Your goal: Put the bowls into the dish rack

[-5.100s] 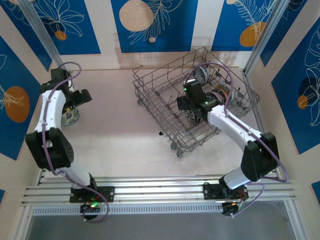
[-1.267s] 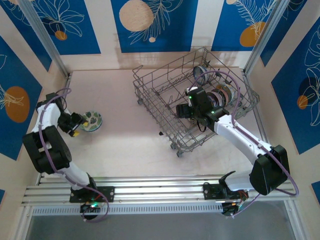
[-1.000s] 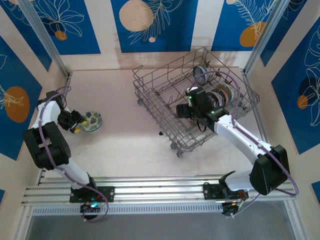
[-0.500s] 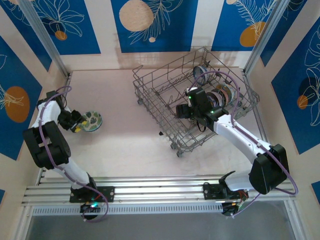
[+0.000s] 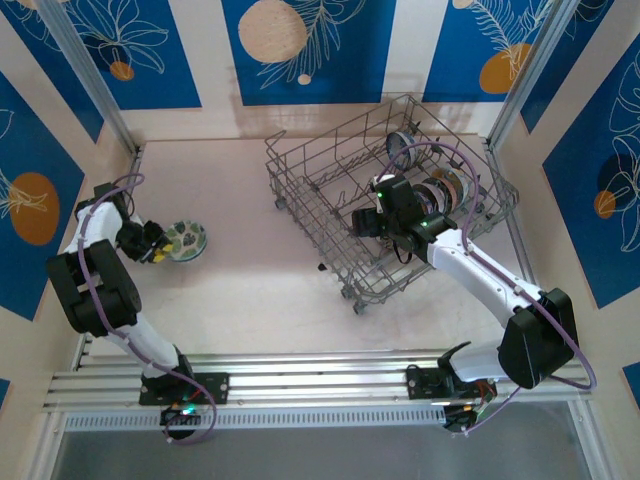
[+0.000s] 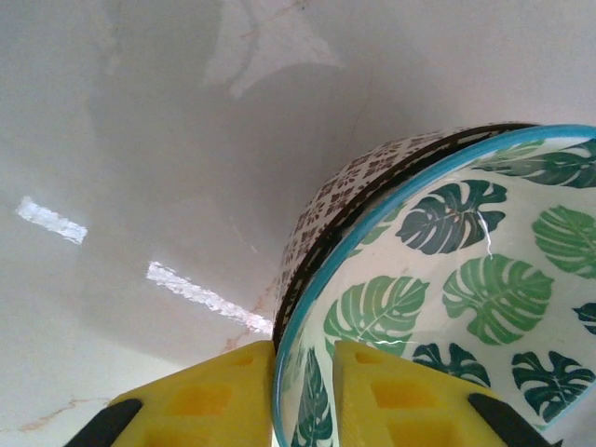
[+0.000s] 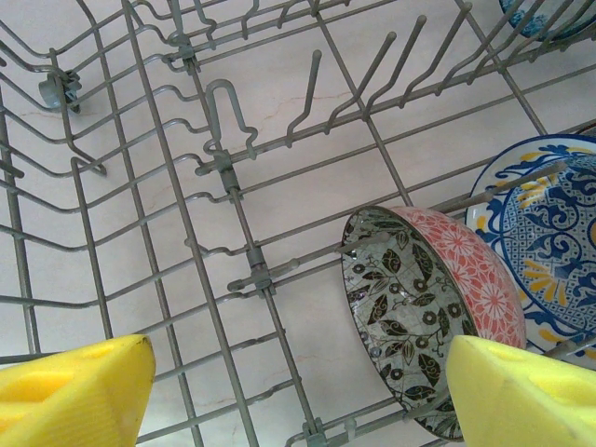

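Left gripper (image 6: 303, 377) pinches rim of green bowl (image 6: 466, 298), well left of rack (image 5: 305, 200); right gripper (image 7: 298, 391) hangs wide inside rack, over pink bowl (image 7: 452, 279).

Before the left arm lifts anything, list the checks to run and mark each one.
1. Left gripper: yellow fingers straddle the rim of the green-leaf ceramic bowl, one inside, one outside: ok.
2. Grip tight enough to lift: cannot tell.
3. That bowl rests upright on the table, apart from the grey wire dish rack: ok.
4. Right gripper open, holding nothing: ok.
5. Free tines beside the pink floral bowl standing in the rack: ok.
6. Right arm out of the loading space: not ok, it hangs over the rack.
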`<state>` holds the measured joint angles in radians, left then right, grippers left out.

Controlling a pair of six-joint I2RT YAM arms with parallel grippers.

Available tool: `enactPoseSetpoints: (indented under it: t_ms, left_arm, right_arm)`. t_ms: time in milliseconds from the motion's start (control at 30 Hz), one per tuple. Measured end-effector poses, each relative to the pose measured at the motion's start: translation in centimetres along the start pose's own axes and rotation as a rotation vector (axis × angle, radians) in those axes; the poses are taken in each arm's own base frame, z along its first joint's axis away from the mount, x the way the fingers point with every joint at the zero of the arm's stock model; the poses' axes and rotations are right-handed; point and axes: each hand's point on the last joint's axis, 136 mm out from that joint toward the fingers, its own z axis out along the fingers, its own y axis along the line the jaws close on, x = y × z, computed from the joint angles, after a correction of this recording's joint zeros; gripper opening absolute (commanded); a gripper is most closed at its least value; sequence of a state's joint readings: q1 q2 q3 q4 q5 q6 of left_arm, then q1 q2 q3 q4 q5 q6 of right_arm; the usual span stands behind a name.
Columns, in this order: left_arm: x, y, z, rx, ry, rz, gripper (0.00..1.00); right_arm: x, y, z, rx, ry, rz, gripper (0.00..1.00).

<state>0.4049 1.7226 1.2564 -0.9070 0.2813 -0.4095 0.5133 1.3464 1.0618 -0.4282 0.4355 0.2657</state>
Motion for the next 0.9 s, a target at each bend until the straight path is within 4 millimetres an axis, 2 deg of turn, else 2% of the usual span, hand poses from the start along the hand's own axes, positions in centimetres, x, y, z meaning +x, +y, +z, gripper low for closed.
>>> enactPoseSetpoints:
  t_ms: [500,900]
  left_arm:
    - [0.2,-1.3,0.0,0.076,0.010,0.006,0.01]
    - [0.7,-1.8,-0.9,0.112,-0.009,0.016,0.00]
  right_arm:
    - [0.2,0.5,-0.1,-0.010,0.008,-0.011,0.82]
    - [0.1,1.6,0.0,-0.028,0.012,-0.030,0.82]
